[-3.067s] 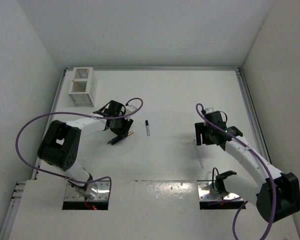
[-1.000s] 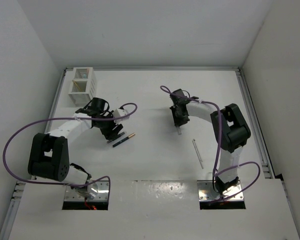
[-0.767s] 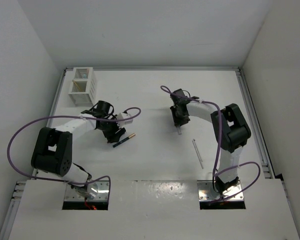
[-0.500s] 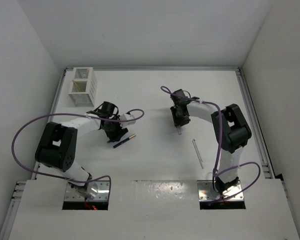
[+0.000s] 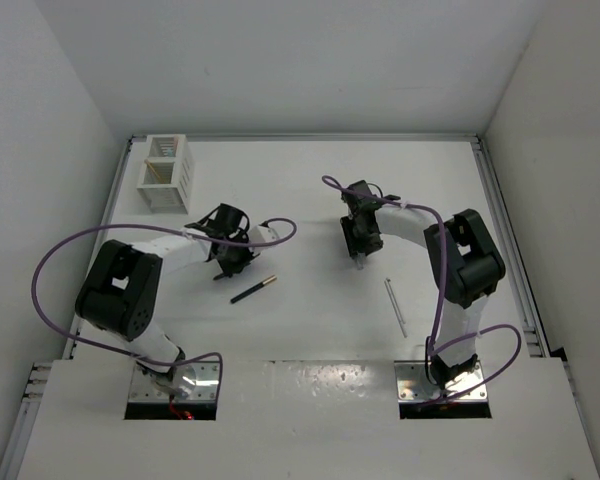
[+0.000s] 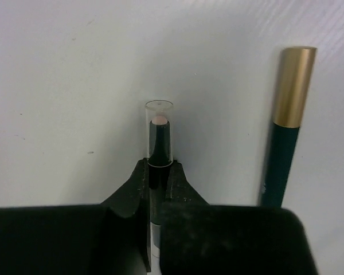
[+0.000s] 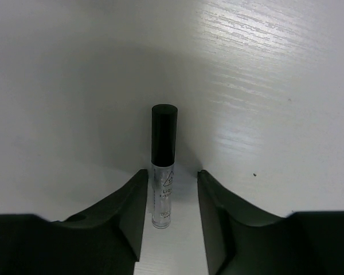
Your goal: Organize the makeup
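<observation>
My left gripper (image 6: 159, 169) is shut on a dark pencil with a clear cap and pink tip (image 6: 159, 129), held low over the white table. A dark blue-green pencil with a gold end (image 6: 289, 114) lies just to its right, and it also shows in the top view (image 5: 253, 290), just in front of the left gripper (image 5: 230, 254). My right gripper (image 7: 172, 179) is open, its jaws on either side of a clear tube with a black cap (image 7: 163, 166) that lies on the table. In the top view it (image 5: 360, 242) is at mid-table. A thin clear stick (image 5: 395, 306) lies to the right and nearer the front.
The white slatted two-compartment box (image 5: 165, 172) stands at the back left and holds a tan stick. Purple cables loop from both arms. A raised rail runs along the table's back and right edges.
Three seconds ago the right arm was out at the right; it now sits at mid-table over the tube. Over the last second the left gripper shifted right, away from the gold-ended pencil.
</observation>
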